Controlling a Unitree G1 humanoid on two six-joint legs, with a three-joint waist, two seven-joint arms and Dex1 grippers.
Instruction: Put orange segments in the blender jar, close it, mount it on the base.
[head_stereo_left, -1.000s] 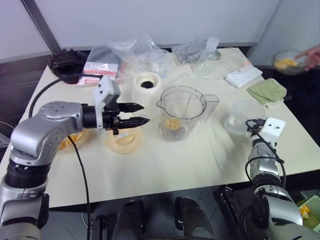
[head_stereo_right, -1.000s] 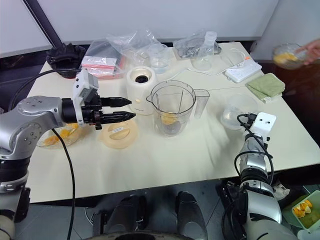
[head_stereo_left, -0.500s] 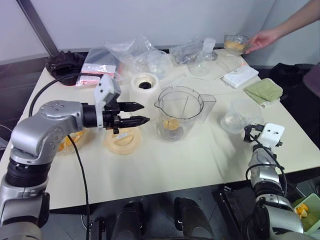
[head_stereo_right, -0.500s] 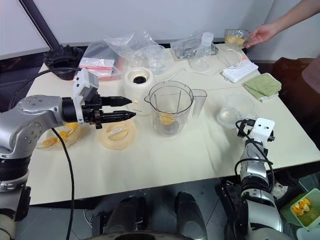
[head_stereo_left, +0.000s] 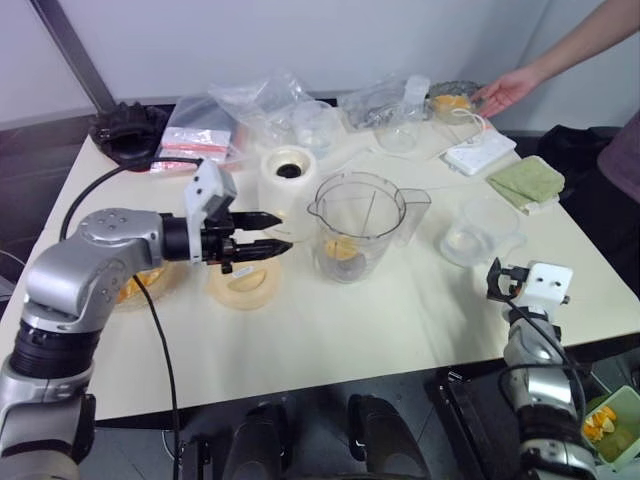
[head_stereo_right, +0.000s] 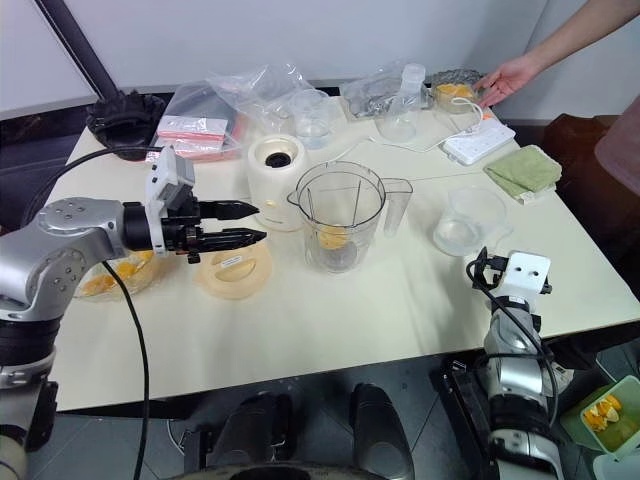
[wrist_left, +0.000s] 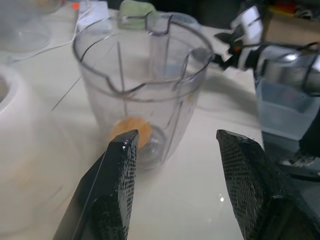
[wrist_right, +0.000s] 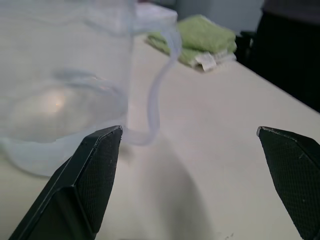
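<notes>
1. The blender jar stands upright and lidless near the middle of the table, its handle turned toward the robot's right.
2. At least one of the orange segments lies at the bottom of the jar, by the blade.
3. The base, a squat white block with a dark socket on top, stands just beside the jar, on the far left of it.
4. A round peach-coloured lid lies flat on the table to the left of the jar; it bears a small white label (the print is too small to read).
5. The left gripper is level above the lid, pointing at the jar, with its fingers partly apart and nothing between them.
6. The right gripper is spread wide and empty near the table's right edge, just short of a smaller clear jug to the right of the jar.
7. A glass bowl with more orange pieces sits left of the lid, partly behind the left arm.
8. Right of and beyond the jug lie a folded green cloth and a white power strip.
9. Well beyond the jar, a person's hand touches a bowl of orange pieces.
10. Clear plastic bags lie beyond the base; one red-and-white packet has printing too small to read.
</notes>
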